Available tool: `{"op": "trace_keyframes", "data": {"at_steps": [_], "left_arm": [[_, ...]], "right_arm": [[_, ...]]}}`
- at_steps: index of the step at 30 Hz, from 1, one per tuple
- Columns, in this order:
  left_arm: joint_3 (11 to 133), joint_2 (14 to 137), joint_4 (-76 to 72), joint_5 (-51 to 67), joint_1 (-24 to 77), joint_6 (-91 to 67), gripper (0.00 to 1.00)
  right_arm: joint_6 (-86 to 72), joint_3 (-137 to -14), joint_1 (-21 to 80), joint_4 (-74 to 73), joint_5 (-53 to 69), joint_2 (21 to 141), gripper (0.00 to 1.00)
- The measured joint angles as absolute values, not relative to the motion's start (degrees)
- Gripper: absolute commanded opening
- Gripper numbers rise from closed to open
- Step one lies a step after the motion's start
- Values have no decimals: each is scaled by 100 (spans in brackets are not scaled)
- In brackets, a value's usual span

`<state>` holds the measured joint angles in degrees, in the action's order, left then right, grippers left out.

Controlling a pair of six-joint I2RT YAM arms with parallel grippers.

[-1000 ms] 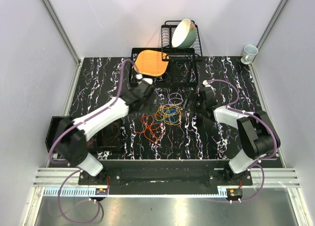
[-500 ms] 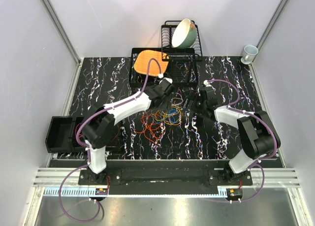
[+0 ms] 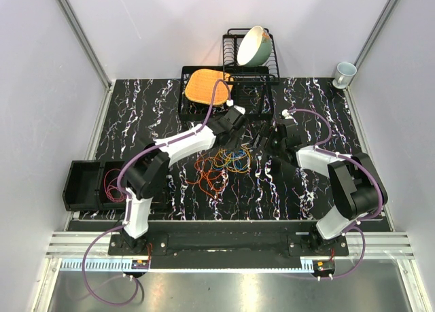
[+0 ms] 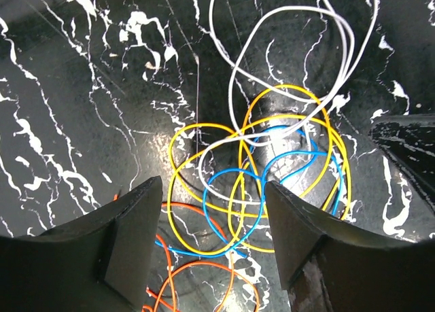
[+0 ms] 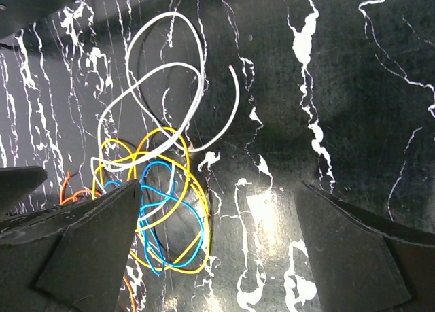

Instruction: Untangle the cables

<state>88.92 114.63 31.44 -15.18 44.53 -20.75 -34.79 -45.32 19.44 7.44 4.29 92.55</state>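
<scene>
Black surface [image 3: 136, 122] with white streaks fills the top view, with pale walls all round it. At 12 o'clock stands a black wire rack [image 3: 262, 98] with a green bowl [image 3: 255, 45] tipped in it and an orange plate [image 3: 207, 85] beside it. A black box [image 3: 81, 183] sits at 9 o'clock and a little cup [image 3: 345, 72] at 2 o'clock.

The cables [image 3: 228, 161] lie in a loose pile near the middle of the surface. Both arms reach in over the 12 o'clock side of the pile.

The left gripper [image 4: 212, 189] is released, its fingers apart with nothing between them. It hangs over the yellow loops [image 4: 285, 122] and the blue loops [image 4: 272, 164]. The right gripper [image 5: 217, 186] is spread wide and holds nothing too.

I think the job now is to pick one wire. The pale loop [image 4: 285, 47] looks like the best one. It lies on top and sticks out at 12 o'clock, mostly free, and only crosses the yellow ones in a few spots. The orange loops [image 4: 197, 285] at 6 o'clock look more mixed up.

The wires are very thin and lie flat, so the fingers should go right down to the surface, one on each side of just that wire. Then squeeze softly and lift slowly. If the whole pile comes up, stop. The other gripper could press the yellow loops down while the pale one slides out.
</scene>
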Motion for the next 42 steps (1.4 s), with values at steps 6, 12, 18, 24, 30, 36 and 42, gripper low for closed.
{"op": "trace_keyframes", "data": {"at_steps": [6, 12, 18, 24, 30, 36, 42], "left_arm": [[8919, 11493, 3022, -1365, 4453, -2073, 65], [8823, 11233, 3083, -1372, 4453, -1870, 67], [8569, 10600, 3048, -1411, 4453, -1619, 68], [8355, 10401, 2943, -1400, 4451, -1553, 72], [8149, 10407, 2709, -1356, 4449, -1540, 90], [8287, 10696, 2405, -1317, 4445, -1544, 95], [8628, 11319, 2272, -1205, 4372, -1538, 94]], "right_arm": [[-3476, -4523, 1944, 838, 423, 9255, 100], [-3470, -4156, 1944, 1426, 572, 9253, 100], [-3376, -3846, 1942, 1761, 563, 9201, 100], [-3288, -3747, 1942, 2091, 565, 9100, 100], [-3284, -3745, 1942, 2176, 574, 9100, 100], [-3284, -3747, 1942, 2152, 576, 9100, 100], [-3277, -3841, 1942, 2032, 565, 9100, 100]]}}
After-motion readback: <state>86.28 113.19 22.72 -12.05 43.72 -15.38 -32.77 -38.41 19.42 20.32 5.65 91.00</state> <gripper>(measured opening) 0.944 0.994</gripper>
